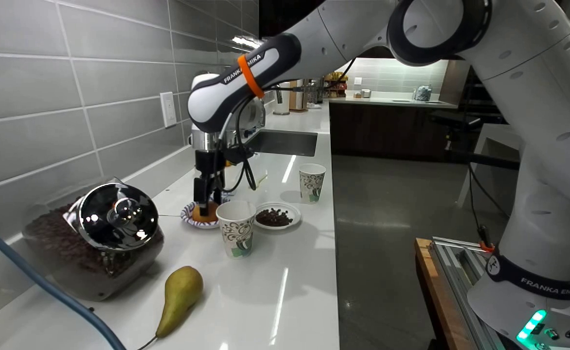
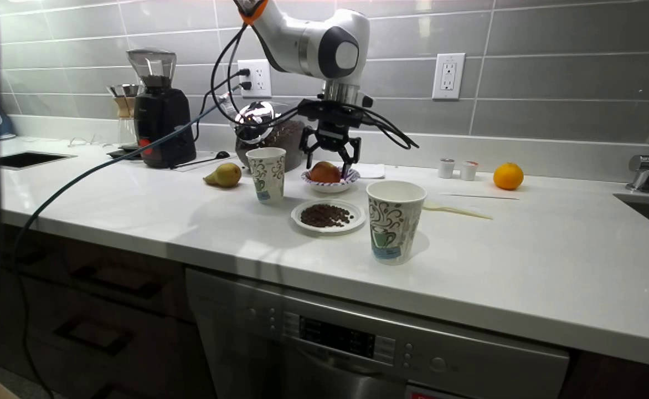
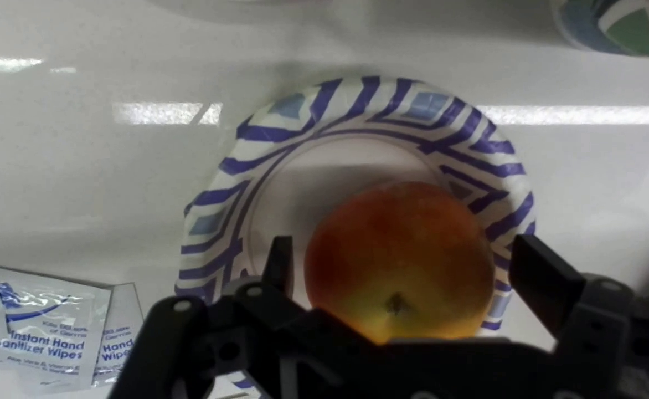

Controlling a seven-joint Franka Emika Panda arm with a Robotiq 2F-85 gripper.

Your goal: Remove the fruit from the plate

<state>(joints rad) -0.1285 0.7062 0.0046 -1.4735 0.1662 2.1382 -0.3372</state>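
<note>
Fruit [image 3: 399, 263] rested inside plate [image 3: 236, 183] on surface [image 2: 535, 249]. Gripper [image 3: 402, 246] straddled it, jaws spread wide, nothing held; jaw depth hard to judge. Fruit looked smooth, perhaps slippery; likely firm, moderately heavy, bruisable. Best hold: across widest part, squeezed gently.

wrist view close above plate [image 3: 313, 166], both exterior views sharing counter [image 2: 551, 260]
</note>
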